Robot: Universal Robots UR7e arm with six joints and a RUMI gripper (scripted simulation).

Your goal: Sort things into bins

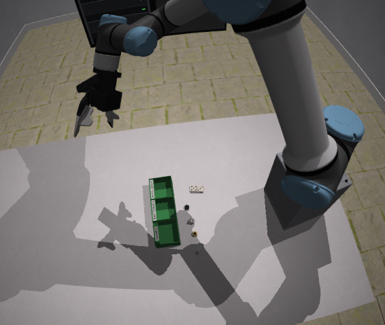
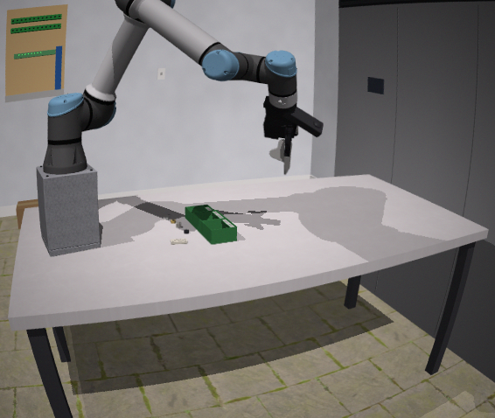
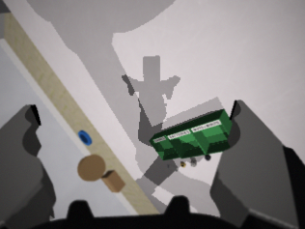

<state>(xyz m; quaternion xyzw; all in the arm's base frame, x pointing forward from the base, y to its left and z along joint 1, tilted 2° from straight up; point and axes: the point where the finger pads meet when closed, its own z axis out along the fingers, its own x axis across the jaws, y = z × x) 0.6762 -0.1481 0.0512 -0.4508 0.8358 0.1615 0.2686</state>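
A green row of three labelled bins [image 1: 166, 243] [image 2: 220, 234] [image 3: 193, 146] stands upright in the middle of the white table [image 1: 220, 146] [image 2: 283, 269]. Beside it, toward the robot's base, lie a white domino [image 1: 196, 189] [image 2: 178, 241], a small black cube [image 1: 186, 207] [image 2: 185, 232] [image 3: 207, 157], a small grey metal piece [image 1: 190, 220] [image 3: 193, 162], a brass nut [image 1: 194, 233] [image 3: 182, 163] and a tiny dark piece [image 1: 196, 252]. My gripper [image 1: 93, 127] [image 2: 283, 162] [image 3: 137, 103] is open and empty. It hangs high over the table's far edge, well away from the bins.
The arm's grey pedestal [image 1: 301, 195] [image 2: 68, 211] stands on the table near the small things. A dark cabinet wall [image 2: 419, 112] is close behind the table's far end. The wrist view shows the table edge, with a brown round thing [image 3: 92, 167] and a small box [image 3: 114, 181] beyond it.
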